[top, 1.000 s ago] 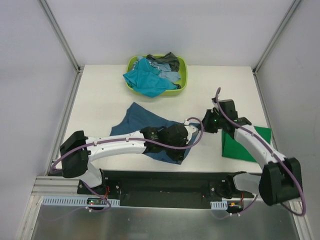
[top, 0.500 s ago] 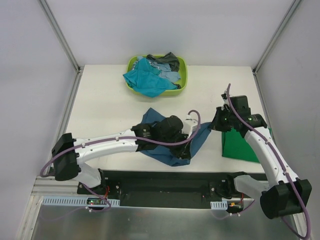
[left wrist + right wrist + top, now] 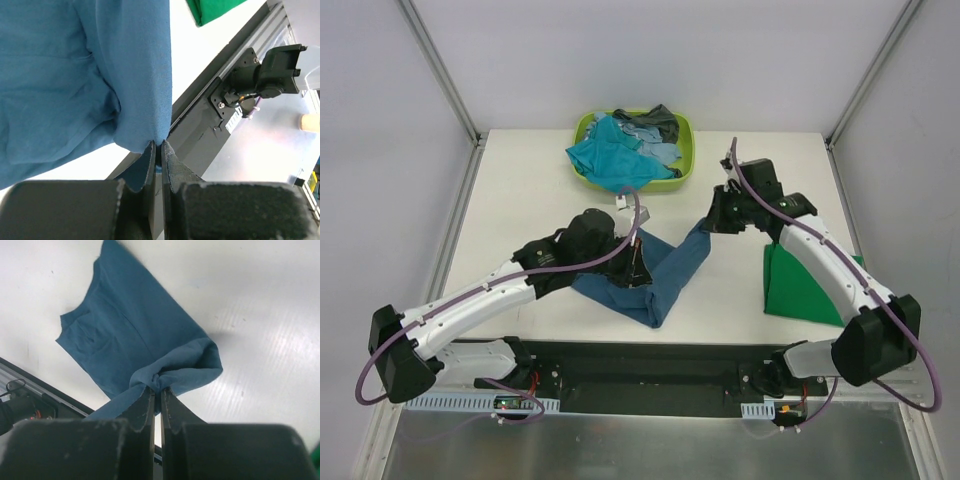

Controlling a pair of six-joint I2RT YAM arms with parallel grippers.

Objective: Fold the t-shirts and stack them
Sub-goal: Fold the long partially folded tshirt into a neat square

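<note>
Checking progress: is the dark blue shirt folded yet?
Unfolded: the dark blue shirt hangs bunched between left claw and right claw, both shut on it.

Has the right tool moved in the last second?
Yes. The right tool, gripping the dark blue t-shirt, moved leftward and nearer the lime-green basket.

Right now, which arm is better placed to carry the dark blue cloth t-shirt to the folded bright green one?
Probably right: the right tool, shut on the dark blue t-shirt, is nearer the folded bright green t-shirt than the left tool.
</note>
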